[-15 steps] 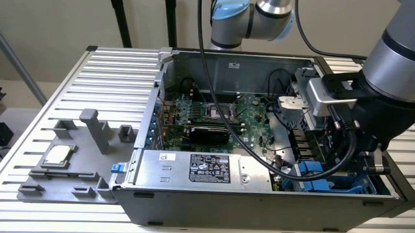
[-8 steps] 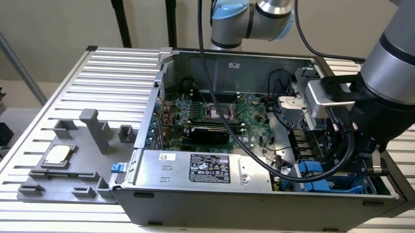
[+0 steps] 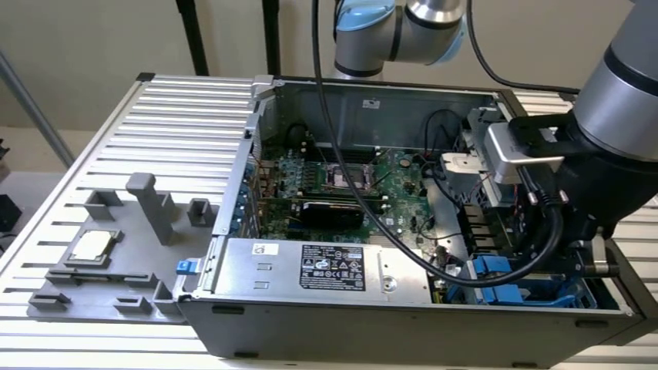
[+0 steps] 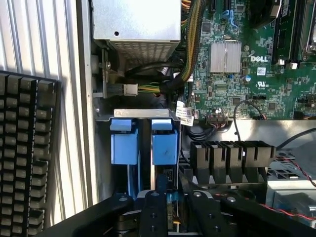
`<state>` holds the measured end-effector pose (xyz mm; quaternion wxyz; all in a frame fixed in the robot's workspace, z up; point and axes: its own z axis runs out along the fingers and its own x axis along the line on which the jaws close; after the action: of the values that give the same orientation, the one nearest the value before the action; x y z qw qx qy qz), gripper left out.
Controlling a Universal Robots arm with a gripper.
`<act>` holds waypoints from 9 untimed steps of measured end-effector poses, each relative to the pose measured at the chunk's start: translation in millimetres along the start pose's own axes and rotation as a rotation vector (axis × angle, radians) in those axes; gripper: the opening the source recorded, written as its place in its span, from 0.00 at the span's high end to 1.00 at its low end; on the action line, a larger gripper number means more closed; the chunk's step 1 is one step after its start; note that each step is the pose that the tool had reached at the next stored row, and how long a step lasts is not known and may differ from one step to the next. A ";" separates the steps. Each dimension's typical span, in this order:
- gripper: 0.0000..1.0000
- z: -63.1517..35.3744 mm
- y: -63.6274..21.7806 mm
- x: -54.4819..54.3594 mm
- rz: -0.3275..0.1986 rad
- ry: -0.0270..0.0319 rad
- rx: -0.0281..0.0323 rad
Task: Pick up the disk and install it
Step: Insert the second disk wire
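Inside the open computer case (image 3: 411, 193), the gripper (image 4: 168, 210) hangs over the blue-framed disk (image 4: 164, 143) standing in its bay.

Wrist view: jaws apparently slightly apart astride the carrier; grip uncertain. Exterior view: the arm (image 3: 606, 146) and black cable (image 3: 514, 262) hide that bay beside the power supply (image 3: 319, 266).

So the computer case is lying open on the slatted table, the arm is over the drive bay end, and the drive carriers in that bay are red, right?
Not quite. The computer case does lie open on the slatted table with the arm over the drive bay end, but the drive carriers in that bay are bright blue, not red. The wrist view shows two of them side by side, and the exterior view shows the same blue at that end of the case.
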<state>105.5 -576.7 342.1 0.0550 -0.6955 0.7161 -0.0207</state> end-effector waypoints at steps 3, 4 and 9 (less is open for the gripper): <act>0.76 -3.8 8.1 0.1 0.000 -0.0002 0.0000; 0.76 -5.2 10.3 0.0 0.000 -0.0004 0.0000; 0.85 -8.3 13.4 -0.4 0.000 -0.0009 0.0000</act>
<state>91.3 -576.3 349.0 0.0553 -0.6955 0.7161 -0.0204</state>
